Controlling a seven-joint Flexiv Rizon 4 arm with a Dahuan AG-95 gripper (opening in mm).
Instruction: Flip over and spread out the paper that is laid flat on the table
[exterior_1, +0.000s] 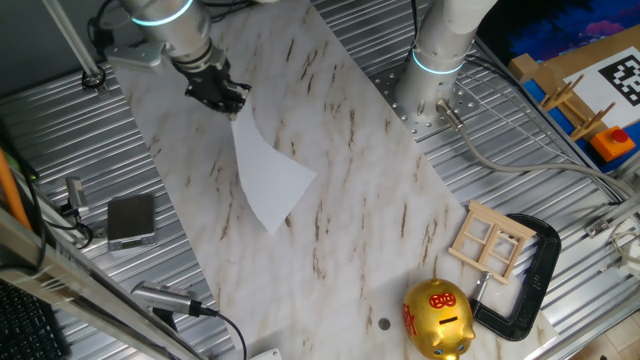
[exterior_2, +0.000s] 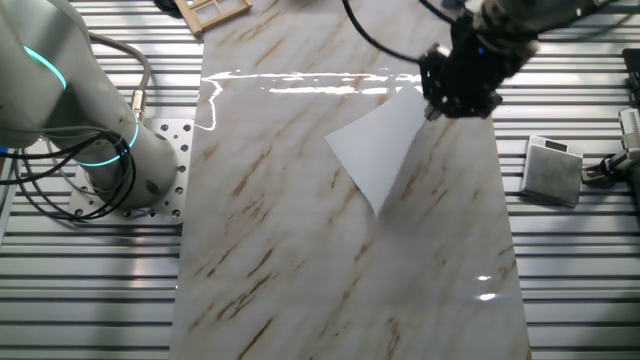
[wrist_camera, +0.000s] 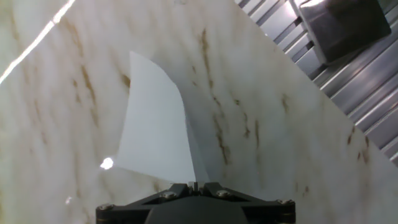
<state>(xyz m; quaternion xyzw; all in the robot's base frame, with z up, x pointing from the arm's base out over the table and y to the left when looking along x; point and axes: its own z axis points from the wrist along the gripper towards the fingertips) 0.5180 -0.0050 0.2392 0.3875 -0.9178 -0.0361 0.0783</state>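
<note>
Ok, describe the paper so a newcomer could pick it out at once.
Find the table, the big white marble-patterned board with brown streaks. Near one end, the black gripper pinches a corner of the paper, which hangs curved down to the board. It is plain, unmarked white and thin, unlike the streaked board beneath it.

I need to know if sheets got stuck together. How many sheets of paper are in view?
1. The paper hangs from the gripper, lifted over the table. A second sheet clinging behind it could be hidden.
</note>
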